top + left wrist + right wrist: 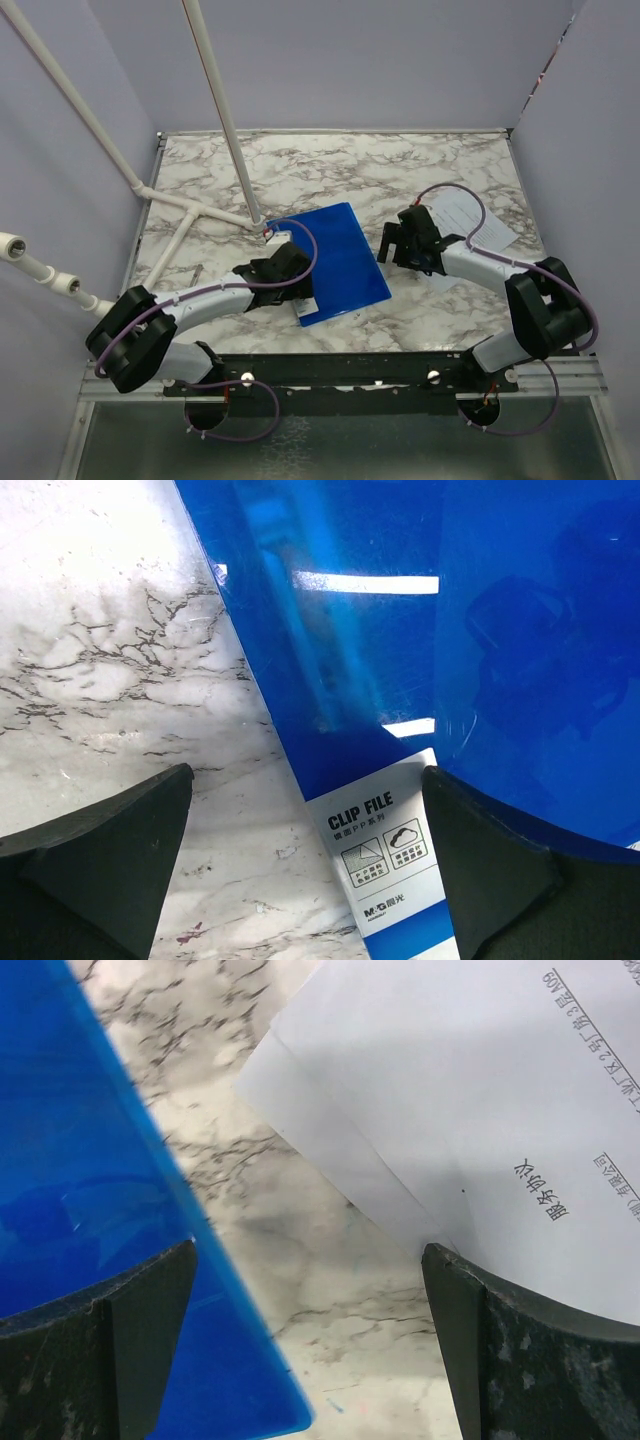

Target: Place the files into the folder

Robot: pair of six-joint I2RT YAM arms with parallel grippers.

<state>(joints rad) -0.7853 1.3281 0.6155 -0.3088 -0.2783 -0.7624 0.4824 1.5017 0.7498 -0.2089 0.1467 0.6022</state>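
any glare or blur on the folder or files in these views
Left wrist: two white light streaks glare on the folder, plus a dark reflection at right; its label reads sharp. Right wrist: the files are bright but legible, the folder edge soft. Top external: even light, no strong glare on the folder.

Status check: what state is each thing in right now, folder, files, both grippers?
folder: closed, flat on the table.
files: loose on the table beside the folder, not in it.
left gripper: open, empty, over the folder's labelled edge.
right gripper: open, empty, over the gap between folder and files.
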